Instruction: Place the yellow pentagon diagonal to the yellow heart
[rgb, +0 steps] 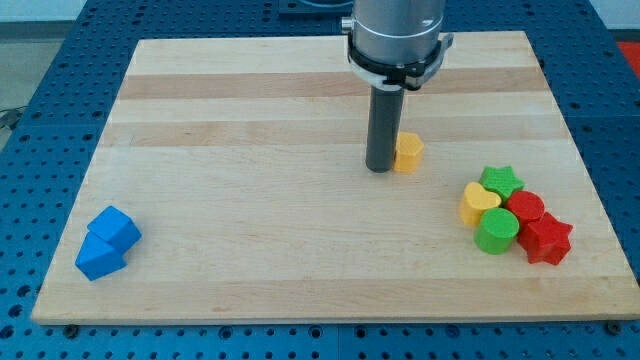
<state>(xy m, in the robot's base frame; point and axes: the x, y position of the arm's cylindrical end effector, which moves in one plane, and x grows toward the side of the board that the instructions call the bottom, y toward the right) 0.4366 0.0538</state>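
**Bright, even light and a sharp picture**

Soft overhead light fills the scene evenly. The wooden board (300, 250) shows a faint sheen but no hard glare. Shadows are short and soft, hugging the blue blocks (107, 242) at the view's left. Focus is crisp throughout, with no visible edge distortion.

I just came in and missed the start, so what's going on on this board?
A robot arm is pushing blocks with a rod. My tip sits right against the left side of the yellow pentagon, near the board's middle. The yellow heart lies to the lower right, packed in a cluster with a green star, green cylinder, red cylinder and red star. Two blue blocks sit at the lower left.
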